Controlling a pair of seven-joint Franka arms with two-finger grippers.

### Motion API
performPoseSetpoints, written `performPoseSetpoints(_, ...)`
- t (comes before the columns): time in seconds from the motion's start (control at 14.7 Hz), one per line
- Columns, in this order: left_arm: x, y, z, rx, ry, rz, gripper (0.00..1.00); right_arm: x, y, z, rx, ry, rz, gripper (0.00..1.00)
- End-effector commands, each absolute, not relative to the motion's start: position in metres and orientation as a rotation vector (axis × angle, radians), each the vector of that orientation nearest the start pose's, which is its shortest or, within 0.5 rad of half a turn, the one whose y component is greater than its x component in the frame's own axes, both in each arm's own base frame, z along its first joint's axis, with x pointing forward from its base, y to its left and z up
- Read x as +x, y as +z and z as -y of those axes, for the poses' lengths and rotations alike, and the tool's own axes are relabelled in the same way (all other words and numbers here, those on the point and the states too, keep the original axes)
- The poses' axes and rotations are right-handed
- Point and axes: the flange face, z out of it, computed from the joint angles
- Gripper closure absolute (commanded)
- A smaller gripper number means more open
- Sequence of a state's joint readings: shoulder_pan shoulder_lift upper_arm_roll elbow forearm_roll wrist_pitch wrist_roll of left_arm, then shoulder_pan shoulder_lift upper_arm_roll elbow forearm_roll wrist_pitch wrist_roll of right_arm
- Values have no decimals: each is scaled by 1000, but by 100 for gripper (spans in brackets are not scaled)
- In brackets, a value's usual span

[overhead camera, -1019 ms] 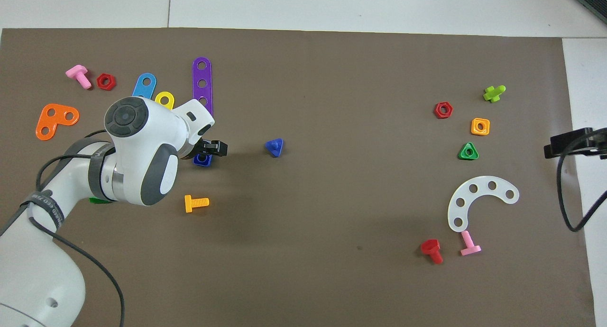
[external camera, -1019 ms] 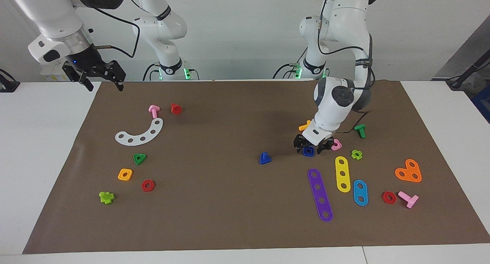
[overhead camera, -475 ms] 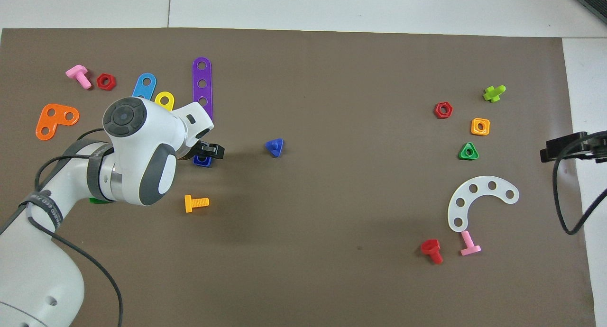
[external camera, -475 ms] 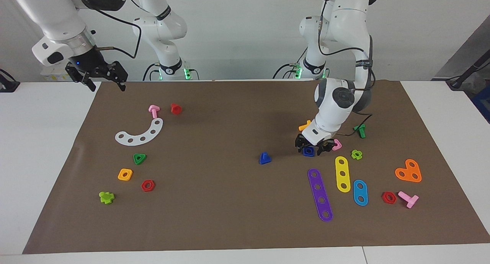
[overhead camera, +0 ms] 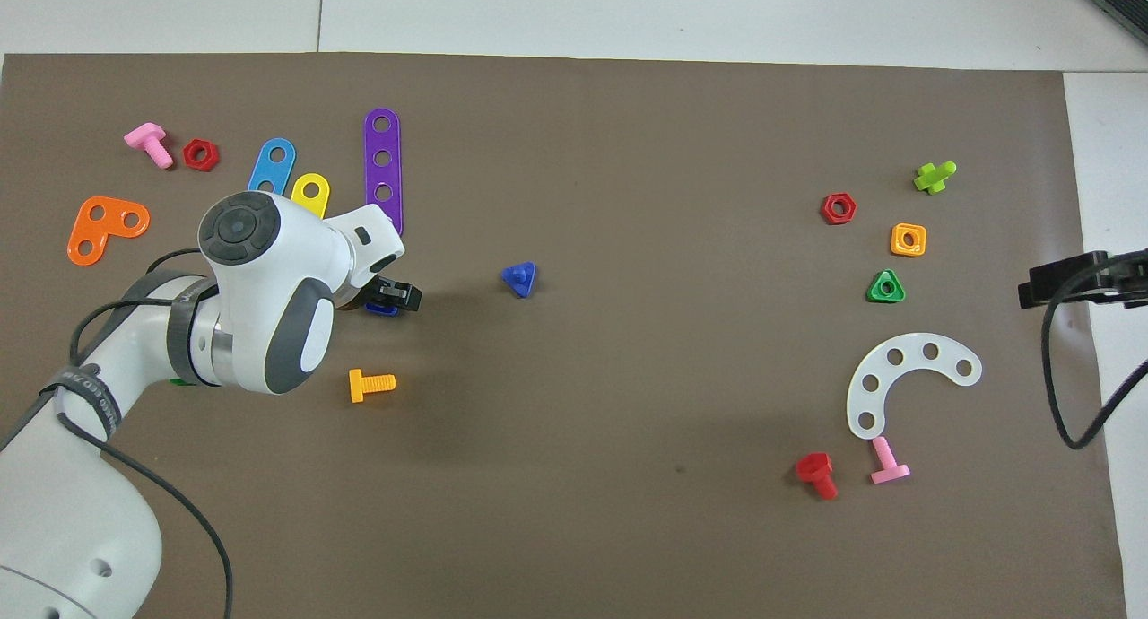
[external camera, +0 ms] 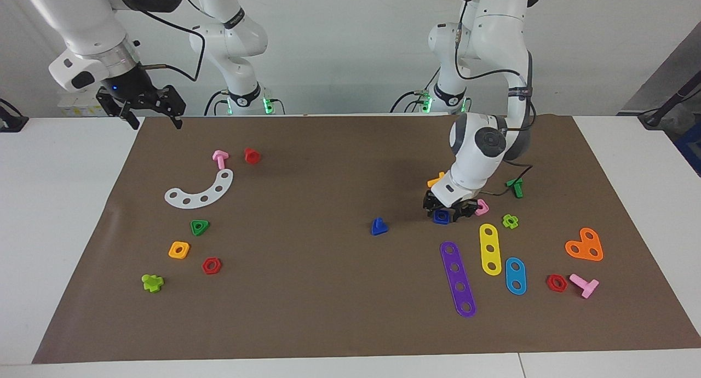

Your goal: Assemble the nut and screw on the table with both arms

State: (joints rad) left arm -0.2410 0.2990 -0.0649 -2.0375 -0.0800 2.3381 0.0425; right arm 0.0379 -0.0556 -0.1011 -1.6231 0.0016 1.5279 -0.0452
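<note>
The dark-blue square nut (external camera: 441, 217) (overhead camera: 380, 310) lies on the brown mat of the table (external camera: 306, 312), toward the left arm's end. My left gripper (external camera: 444, 212) (overhead camera: 387, 298) is down at the mat right at the nut and covers most of it from above. The dark-blue screw (external camera: 378, 226) (overhead camera: 520, 279) stands on its triangular head, stem up, near the mat's middle, beside the nut. Open and holding nothing, my right gripper (external camera: 154, 120) (overhead camera: 1067, 283) hangs in the air over the mat's edge at the right arm's end.
Crowding the nut are a pink square nut (external camera: 482, 206), an orange bolt (external camera: 436, 179), a green bolt (external camera: 515, 187), and purple (external camera: 458, 278), yellow (external camera: 489, 248) and blue (external camera: 515, 275) strips. A white arc (external camera: 201, 190), green triangular nut (external camera: 200, 227) and orange square nut (external camera: 179, 250) lie toward the right arm's end.
The left gripper has drawn in closer around the nut, which stays on the mat. The right gripper has drifted a little sideways, toward the mat's middle. The screw has not moved.
</note>
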Motion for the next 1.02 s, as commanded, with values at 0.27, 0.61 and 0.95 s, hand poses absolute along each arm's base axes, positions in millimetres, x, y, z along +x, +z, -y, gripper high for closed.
performPoseSetpoints(0.27,559,294,174,-3174,37,-536,33,523,628,33,-3134,72,-48,0)
performPoseSetpoints(0.61,559,295,174,-3173,35,-541,49,523,628,33,-3134,72,-47,0)
performPoseSetpoints(0.95,559,295,174,-3174,35,-539,75,523,628,32,-3134,72,-45,0)
